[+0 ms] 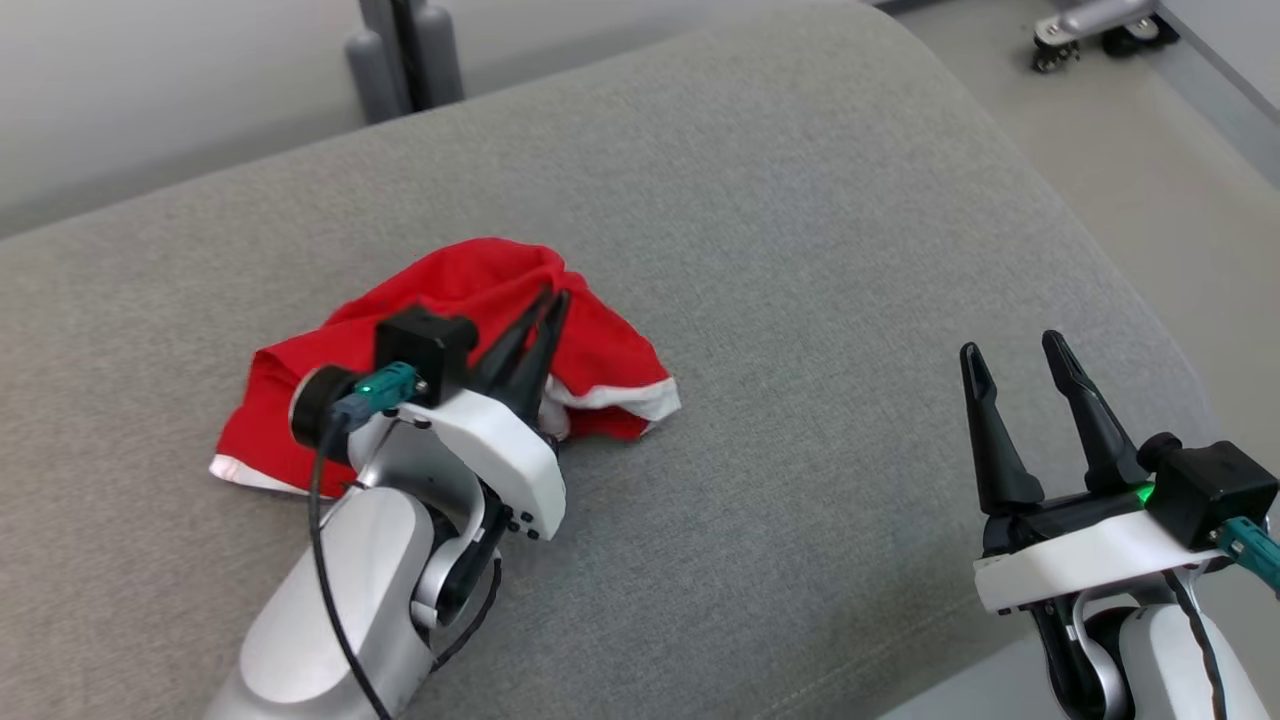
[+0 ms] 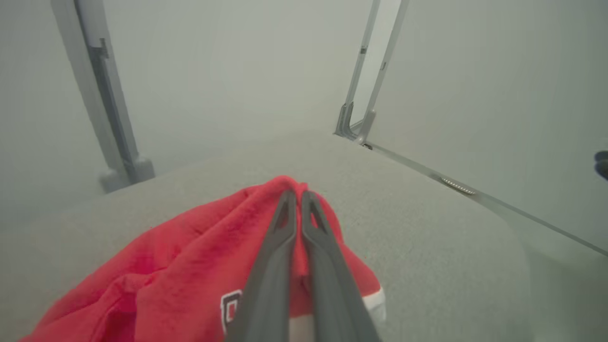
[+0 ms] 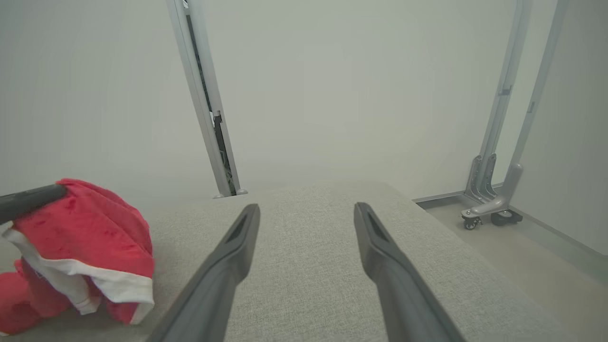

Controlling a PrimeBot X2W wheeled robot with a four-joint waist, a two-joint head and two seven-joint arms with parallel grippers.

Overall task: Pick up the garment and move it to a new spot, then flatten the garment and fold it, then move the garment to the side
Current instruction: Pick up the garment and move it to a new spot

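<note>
A crumpled red garment (image 1: 450,280) with white trim lies on the grey upholstered cushion (image 1: 800,250), left of centre in the head view. My left gripper (image 1: 555,295) reaches over it from the near side, shut on a fold at the garment's far top. In the left wrist view the closed left gripper (image 2: 298,194) ends at a raised peak of the red garment (image 2: 180,256). From the right wrist view the garment (image 3: 90,232) hangs in a heap from a dark finger (image 3: 28,199). My right gripper (image 1: 1010,350) stands open and holds nothing near the cushion's right front, its open jaws (image 3: 306,206) over bare cushion.
The cushion rounds off to the floor (image 1: 1150,200) on the right. A wheeled metal stand base (image 1: 1090,25) sits on the floor at the far right. A grey upright post (image 1: 405,50) rises behind the cushion's far edge.
</note>
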